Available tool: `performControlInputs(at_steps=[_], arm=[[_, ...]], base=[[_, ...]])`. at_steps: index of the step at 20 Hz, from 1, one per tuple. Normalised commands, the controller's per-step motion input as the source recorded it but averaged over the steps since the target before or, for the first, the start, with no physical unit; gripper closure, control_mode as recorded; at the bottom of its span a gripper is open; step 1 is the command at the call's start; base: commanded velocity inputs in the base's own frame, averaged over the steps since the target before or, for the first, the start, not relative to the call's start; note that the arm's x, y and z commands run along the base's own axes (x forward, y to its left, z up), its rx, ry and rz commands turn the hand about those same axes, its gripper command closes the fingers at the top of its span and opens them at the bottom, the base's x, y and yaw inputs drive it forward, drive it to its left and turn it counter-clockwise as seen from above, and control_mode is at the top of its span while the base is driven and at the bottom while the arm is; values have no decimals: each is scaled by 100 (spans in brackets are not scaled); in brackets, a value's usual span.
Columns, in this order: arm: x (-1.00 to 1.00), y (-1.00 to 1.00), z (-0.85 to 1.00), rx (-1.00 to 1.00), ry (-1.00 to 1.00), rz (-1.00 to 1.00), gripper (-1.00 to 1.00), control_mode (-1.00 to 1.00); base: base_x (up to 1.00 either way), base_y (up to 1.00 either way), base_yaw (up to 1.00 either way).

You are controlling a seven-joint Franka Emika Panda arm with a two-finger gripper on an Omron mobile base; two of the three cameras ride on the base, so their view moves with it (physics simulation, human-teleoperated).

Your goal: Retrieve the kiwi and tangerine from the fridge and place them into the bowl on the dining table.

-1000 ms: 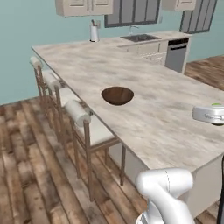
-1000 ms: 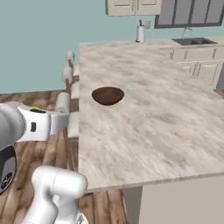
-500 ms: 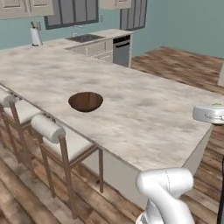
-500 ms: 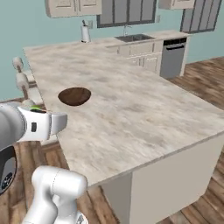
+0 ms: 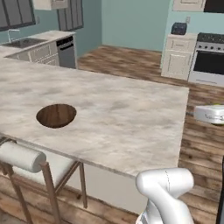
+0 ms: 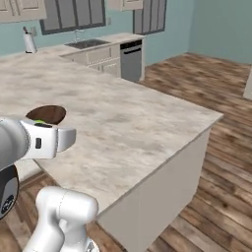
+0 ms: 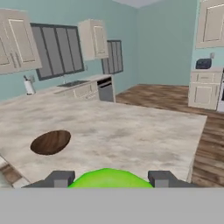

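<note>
The kiwi (image 7: 109,179), bright yellow-green, sits between my gripper's (image 7: 109,181) two dark fingertips (image 7: 60,178), which are shut on it. In the left base view the hand (image 5: 211,113) hovers past the right end of the dining table (image 5: 131,127), with a sliver of green on top. It appears at the left in the right base view (image 6: 47,139). The dark-brown wooden bowl (image 5: 56,115) (image 6: 47,114) (image 7: 50,142) stands on the beige stone top, ahead and to the left of the hand, with nothing in it. The tangerine and the fridge are out of view.
Cushioned stools (image 5: 22,157) stand along the table's near side. A counter with a sink and a dishwasher (image 5: 65,50) runs along the back wall. A stove (image 5: 208,65) and a toaster (image 5: 178,29) stand at the far right. Wood floor lies beyond the table's end.
The whole picture has shifted: the base has turned, so the table and bowl have slid left and the stove has come into view. The grip on the kiwi is unchanged.
</note>
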Motion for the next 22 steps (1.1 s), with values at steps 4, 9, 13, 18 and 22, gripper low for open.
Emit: performControlInputs(at_steps=[4, 9, 13, 18, 22], arm=[[0, 0, 0, 0, 0, 0, 100, 100], [0, 0, 0, 0, 0, 0, 100, 100], [0, 0, 0, 0, 0, 0, 100, 100], [0, 0, 0, 0, 0, 0, 100, 100], [0, 0, 0, 0, 0, 0, 100, 100]], base=[[9, 68, -54], [6, 74, -54], [4, 79, -54], [3, 88, -48], [0, 87, -33]])
